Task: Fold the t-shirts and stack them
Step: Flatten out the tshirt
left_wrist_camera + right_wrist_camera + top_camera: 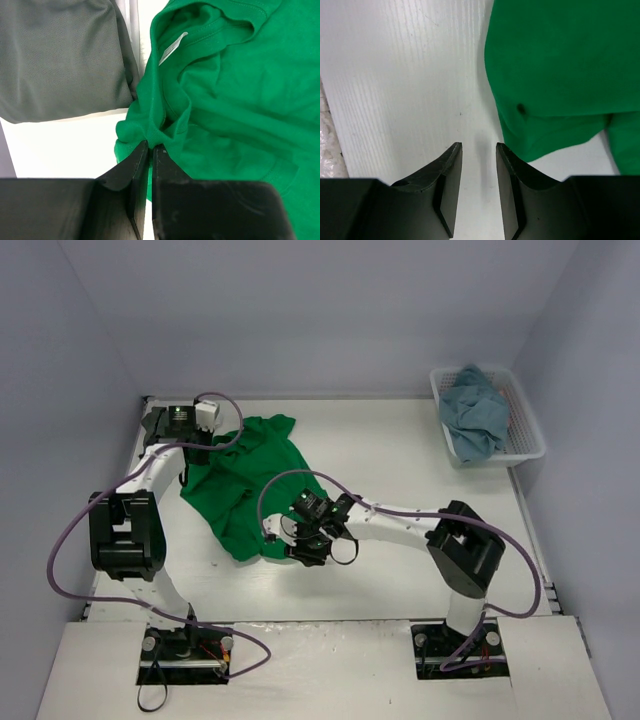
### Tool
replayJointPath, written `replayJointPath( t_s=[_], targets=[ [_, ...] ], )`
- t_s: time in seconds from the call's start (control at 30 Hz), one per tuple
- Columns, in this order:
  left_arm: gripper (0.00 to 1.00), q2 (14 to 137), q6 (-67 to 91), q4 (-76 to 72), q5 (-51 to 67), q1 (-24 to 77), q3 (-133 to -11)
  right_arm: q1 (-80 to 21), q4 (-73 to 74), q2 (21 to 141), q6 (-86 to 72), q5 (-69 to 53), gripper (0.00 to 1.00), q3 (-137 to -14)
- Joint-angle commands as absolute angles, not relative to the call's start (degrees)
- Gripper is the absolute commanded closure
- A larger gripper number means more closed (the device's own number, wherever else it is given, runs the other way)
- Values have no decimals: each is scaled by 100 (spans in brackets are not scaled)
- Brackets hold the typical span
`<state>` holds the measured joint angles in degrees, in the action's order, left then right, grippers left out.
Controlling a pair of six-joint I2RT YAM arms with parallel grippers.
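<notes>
A bright green t-shirt (255, 480) lies crumpled on the white table, left of centre. My left gripper (197, 452) is at the shirt's far left corner. In the left wrist view it (151, 146) is shut on a bunched fold of the green t-shirt (240, 100) near the collar and its label. A dark olive-grey fabric object (60, 60) lies just left of that fold. My right gripper (275, 535) is at the shirt's near edge. In the right wrist view it (479, 145) stands open over bare table, with the green cloth (560, 65) just right of its right finger.
A white slatted basket (525, 435) stands at the back right with a dusty light blue t-shirt (475, 418) piled in it. Grey walls close in the table on the left, back and right. Purple cables loop around both arms.
</notes>
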<state>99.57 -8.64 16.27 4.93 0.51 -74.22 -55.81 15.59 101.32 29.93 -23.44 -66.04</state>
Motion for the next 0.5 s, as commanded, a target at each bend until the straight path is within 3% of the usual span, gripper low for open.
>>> replayJointPath(
  t_s=[0.0,0.47],
  targets=[
    [100,9510,-800,1468,580,26,-7594,-5555,1398,10370,3041,-2479,70,-6741],
    [100,9361,-888,1292,580,26,-7278,-5537,1362,10767,3094,-2444,71,-7110]
  ],
)
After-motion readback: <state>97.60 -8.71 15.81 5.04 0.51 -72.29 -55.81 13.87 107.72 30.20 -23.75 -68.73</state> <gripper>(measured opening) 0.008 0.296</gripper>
